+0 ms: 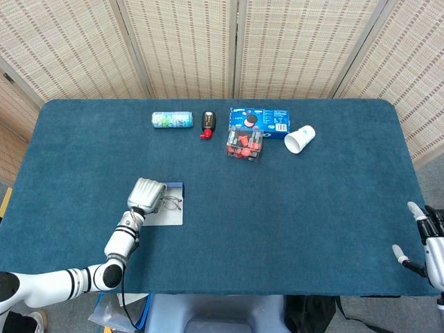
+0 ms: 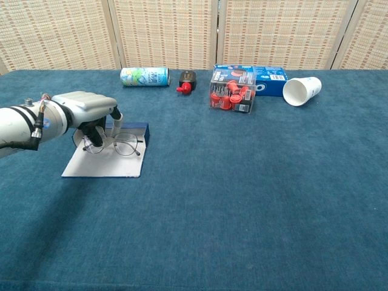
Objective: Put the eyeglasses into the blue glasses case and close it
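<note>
On the table [image 2: 254, 200], covered in dark teal-blue cloth, the silver left hand [image 2: 90, 110] hovers over the open blue glasses case [image 2: 109, 163], which lies flat with its pale inner lining facing up and its blue back wall at the far edge. The left hand's fingers [image 2: 115, 119] are curled down around the thin wire-rimmed eyeglasses [image 2: 124, 145], pinching them at the left lens side; the glasses sit over the far part of the lining, just in front of the blue wall, with the right lens sticking out past the hand. From the chest view it is hard to tell whether the frame touches the lining or hangs just above it. In the head view the same left hand [image 1: 146, 195] covers the left part of the case [image 1: 168, 214], with the eyeglasses [image 1: 171, 203] showing at its right edge.

The white right hand [image 1: 424, 244] shows only at the lower right corner of the head view, off the table edge, fingers spread and holding nothing.

Along the far side of the table stand a light green drink can on its side [image 2: 144, 76], a small dark bottle with a red cap [image 2: 187, 80], a clear box of red pieces [image 2: 231, 95], a blue biscuit box [image 2: 267, 74] and a tipped white paper cup [image 2: 301, 90]
</note>
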Available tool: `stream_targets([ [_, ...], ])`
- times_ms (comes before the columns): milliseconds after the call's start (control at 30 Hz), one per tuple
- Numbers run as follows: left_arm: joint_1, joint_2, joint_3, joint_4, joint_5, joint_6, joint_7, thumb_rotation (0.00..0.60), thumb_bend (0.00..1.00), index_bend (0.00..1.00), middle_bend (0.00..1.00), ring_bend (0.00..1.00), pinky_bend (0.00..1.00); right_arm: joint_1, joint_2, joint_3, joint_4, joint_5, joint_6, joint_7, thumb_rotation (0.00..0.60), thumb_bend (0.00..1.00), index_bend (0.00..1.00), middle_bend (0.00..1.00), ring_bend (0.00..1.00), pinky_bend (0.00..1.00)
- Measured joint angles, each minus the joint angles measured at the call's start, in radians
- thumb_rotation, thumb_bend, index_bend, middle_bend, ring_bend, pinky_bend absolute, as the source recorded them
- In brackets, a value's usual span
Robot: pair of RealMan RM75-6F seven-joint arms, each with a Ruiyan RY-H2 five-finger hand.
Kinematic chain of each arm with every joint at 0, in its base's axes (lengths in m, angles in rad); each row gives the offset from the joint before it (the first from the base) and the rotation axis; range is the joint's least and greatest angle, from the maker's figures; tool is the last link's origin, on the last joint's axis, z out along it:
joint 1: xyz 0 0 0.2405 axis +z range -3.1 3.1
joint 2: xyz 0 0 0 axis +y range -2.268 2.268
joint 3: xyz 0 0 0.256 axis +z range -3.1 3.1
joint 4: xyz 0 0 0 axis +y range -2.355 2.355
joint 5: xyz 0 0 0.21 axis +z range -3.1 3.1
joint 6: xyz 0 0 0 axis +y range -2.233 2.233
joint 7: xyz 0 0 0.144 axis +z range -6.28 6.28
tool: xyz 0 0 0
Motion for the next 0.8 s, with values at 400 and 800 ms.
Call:
stream_targets([
  [400,0.003,-0.005,0.013,0.006,-0.002,0.030,-0.005,0.600,0.40,0.53,1.00,1.00,1.00,0.000,-0.001,0.000,0.001,-0.002,0.000,0.000,0.600,0.26,0.05,0.15,0.09,0.11],
  [800,0.004,-0.005,0.014,-0.004,-0.002,0.055,-0.005,0.600,0.37,0.50,1.00,1.00,1.00,-0.007,0.000,-0.001,0.000,-0.005,0.010,0.001,0.600,0.26,0.06,0.15,0.09,0.11],
])
